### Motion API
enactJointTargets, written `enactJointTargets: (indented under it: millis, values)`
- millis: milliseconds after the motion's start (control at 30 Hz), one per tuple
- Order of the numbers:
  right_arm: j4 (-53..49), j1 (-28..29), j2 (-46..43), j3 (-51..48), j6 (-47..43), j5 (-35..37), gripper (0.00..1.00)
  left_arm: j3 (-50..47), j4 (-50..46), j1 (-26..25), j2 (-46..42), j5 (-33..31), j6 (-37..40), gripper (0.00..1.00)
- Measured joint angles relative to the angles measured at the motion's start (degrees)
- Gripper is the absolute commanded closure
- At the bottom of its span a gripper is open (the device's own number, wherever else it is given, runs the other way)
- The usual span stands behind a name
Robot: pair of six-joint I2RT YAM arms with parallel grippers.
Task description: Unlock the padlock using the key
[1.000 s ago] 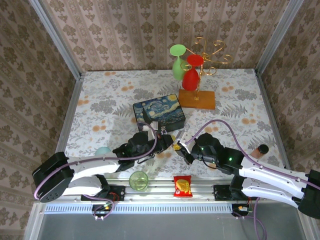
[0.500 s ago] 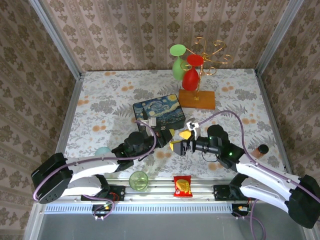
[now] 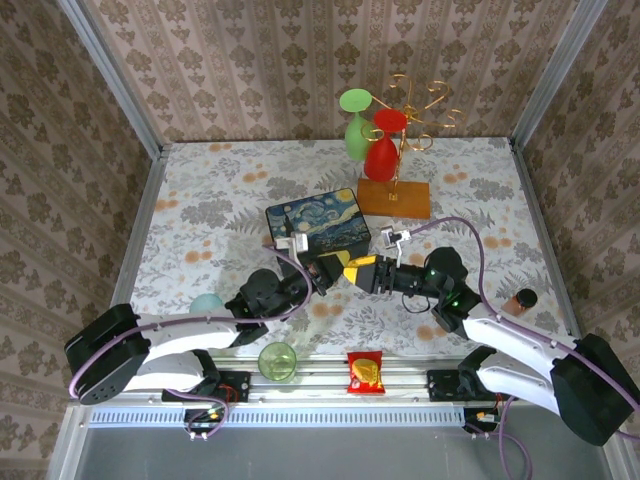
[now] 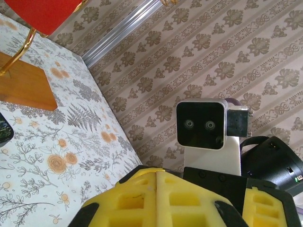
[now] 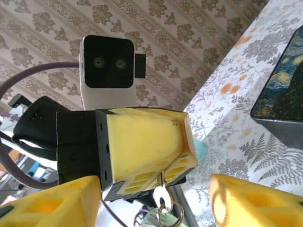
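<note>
Key held above floral table, at 6 o'clock of painted box. Right gripper spread wide, at 3 o'clock of left gripper. Left fingers pressed together, pinching key. Small ring dangling at key's 6 o'clock in right wrist view.

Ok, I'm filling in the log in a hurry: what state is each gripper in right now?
Left gripper: shut on the key.
Right gripper: open, holding nothing.
</note>
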Motion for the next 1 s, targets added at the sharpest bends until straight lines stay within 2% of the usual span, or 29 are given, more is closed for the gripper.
enactJointTargets:
  millis: [467,733,900,1000]
  values:
    - [9.6,0.0,2.6,-1.2,3.3,-1.7,0.42,0.0,10.0,0.0,2.1,-1.4,-0.3,1.00]
    - [15.9,0.1,6.0,-1.2,5.7,-2.1,0.60,0.0,12.4,0.0,5.5,-0.8,-1.4,1.00]
    - [17.5,0.1,6.3,-1.3,6.7,-2.3,0.65,0.0,13.3,0.0,5.7,-1.0,-1.9,1.00]
    - [18.3,0.1,6.3,-1.6,6.9,-2.3,0.71,0.0,13.5,0.0,5.7,-1.0,-2.0,1.00]
